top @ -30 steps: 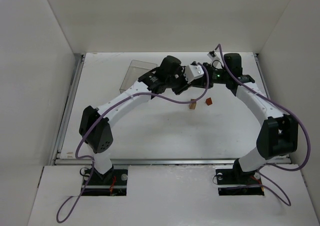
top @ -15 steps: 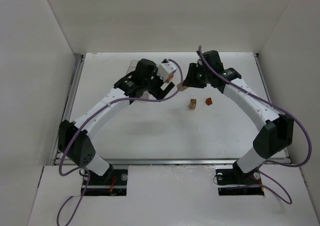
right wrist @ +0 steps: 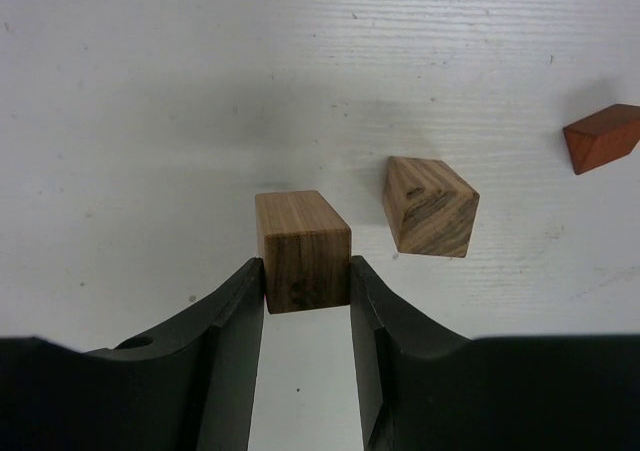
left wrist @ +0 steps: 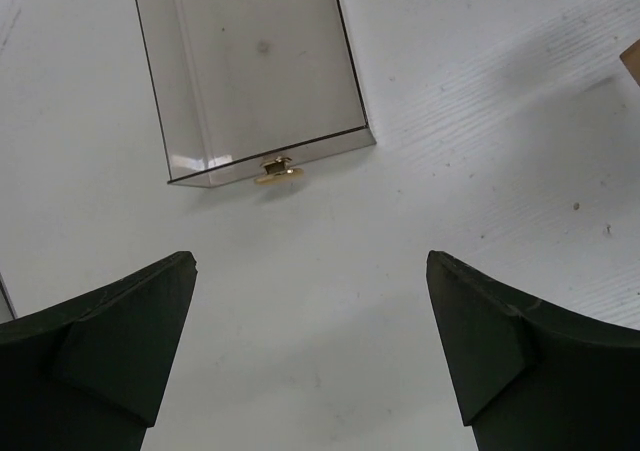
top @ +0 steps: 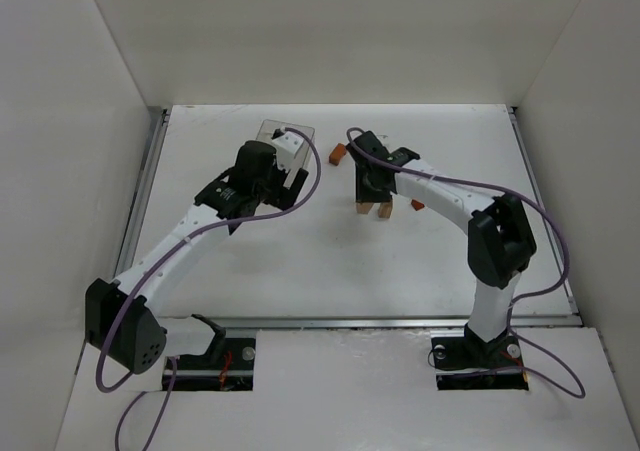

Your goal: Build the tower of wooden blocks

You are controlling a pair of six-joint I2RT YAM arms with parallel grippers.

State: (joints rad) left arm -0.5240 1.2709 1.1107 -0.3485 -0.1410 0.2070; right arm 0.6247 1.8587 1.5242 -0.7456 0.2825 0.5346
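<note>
You're working in a robotics lab test cell: plain white panels [top: 90,91] wall in a bare white table [top: 300,261] on three sides. The left arm [top: 170,253] and right arm [top: 450,196] are bolted to black base plates [top: 205,356] at the near edge. Purple cables [top: 117,426] trail loose, and a metal rail [top: 340,321] edges the table's front.

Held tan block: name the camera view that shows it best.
Right wrist view: the tan block sits centre frame, clamped between the right gripper fingers. Top external shows it as a tiny speck by the gripper. Left wrist does not clearly show it.
</note>
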